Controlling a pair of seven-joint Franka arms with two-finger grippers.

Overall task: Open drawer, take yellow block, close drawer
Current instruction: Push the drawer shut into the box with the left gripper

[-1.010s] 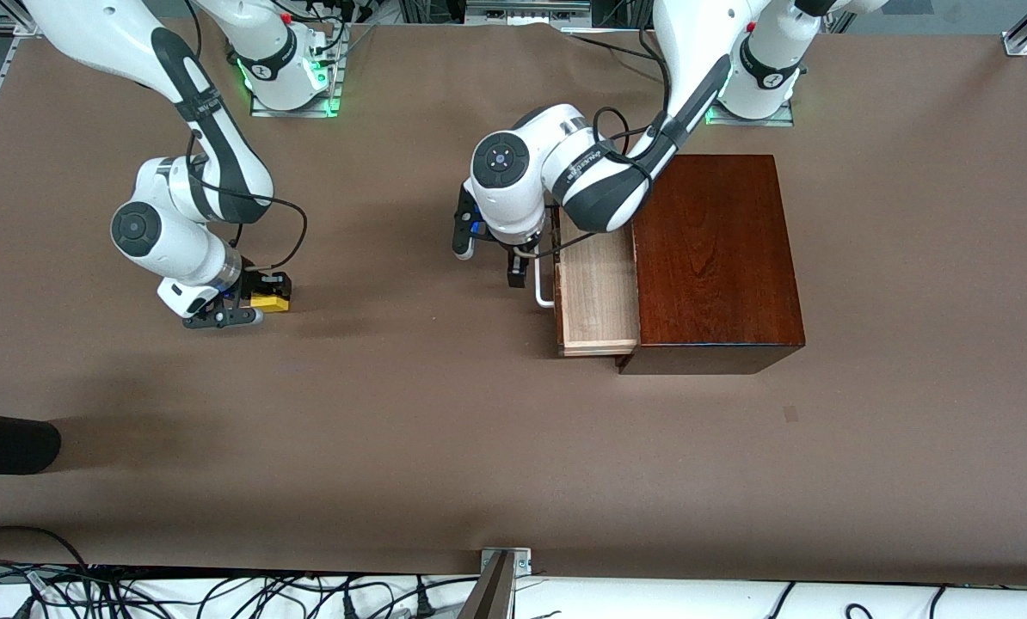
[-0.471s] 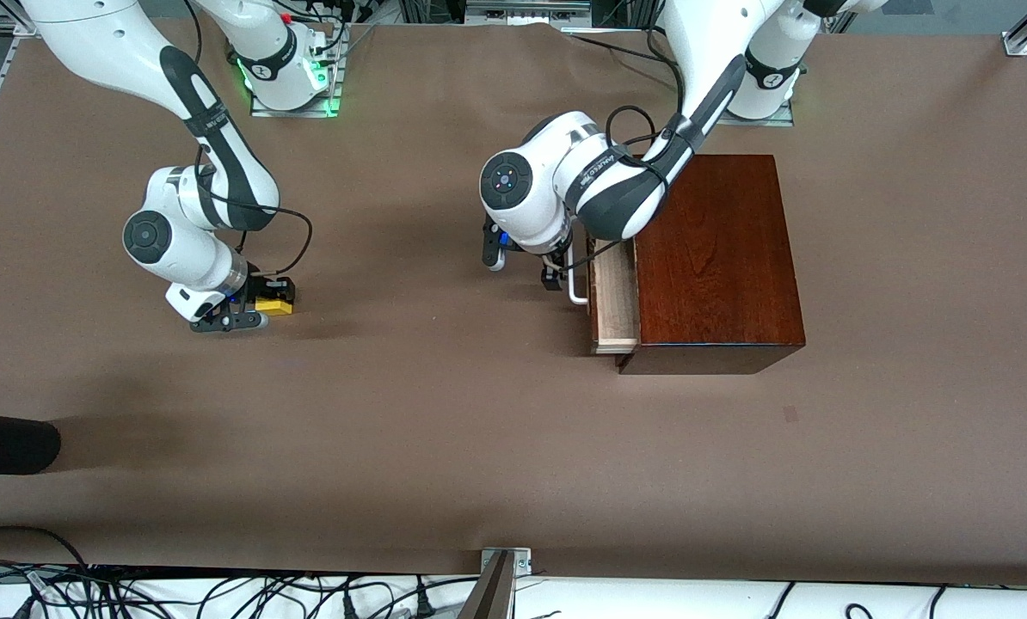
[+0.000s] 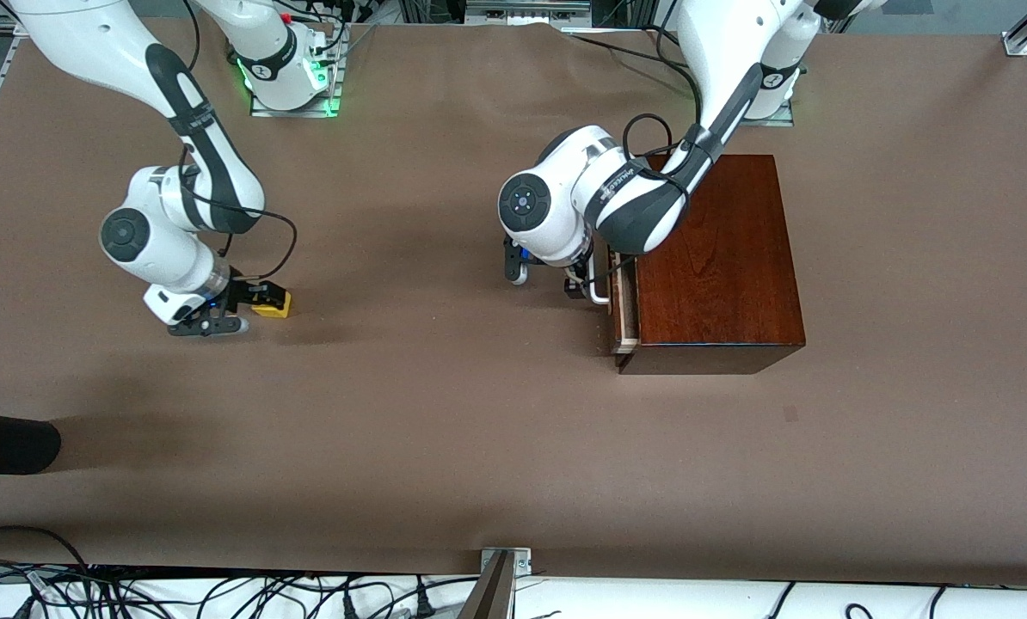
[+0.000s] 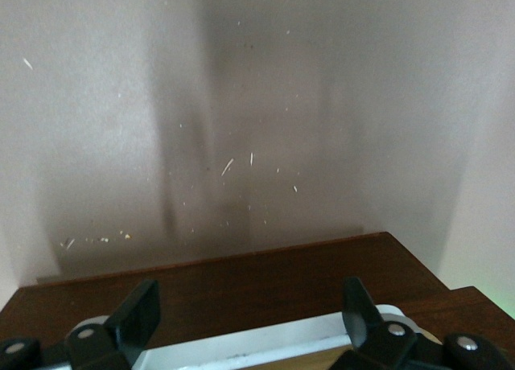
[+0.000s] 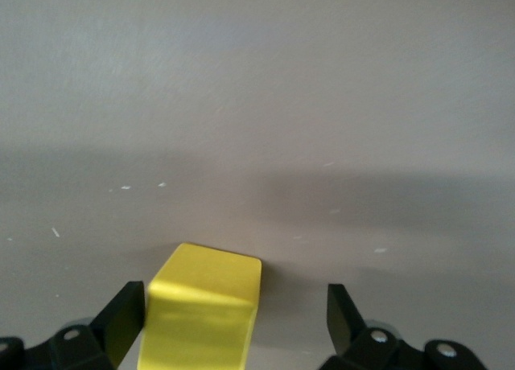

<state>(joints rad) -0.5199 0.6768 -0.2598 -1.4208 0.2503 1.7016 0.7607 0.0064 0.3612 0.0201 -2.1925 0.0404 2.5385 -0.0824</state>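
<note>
Tabletop [image 3: 445, 447] covered in brown paper carries everything, and the biggest thing on it is the dark reddish-brown wooden box [image 3: 716, 258] toward the left arm's end. Its drawer [image 3: 624, 314] stands out only a narrow way, a thin strip of pale wood showing at the box's front, with the white handle [image 3: 598, 288] in front of that. The left gripper [image 3: 548, 279] is down at the handle; in the left wrist view its jaws are spread wide on either side of the white bar [image 4: 265, 350] and are not pinching it, with the dark top of the box [image 4: 241, 285] just past them. The right gripper [image 3: 221, 314] is low over the tabletop toward the right arm's end, well apart from the box. Its jaws are open, with a gap visible at one finger [image 5: 346, 314] in the right wrist view. The yellow block [image 3: 271, 303] sits on the tabletop between those jaws, close to one finger, and is not gripped [image 5: 201, 306]
</note>
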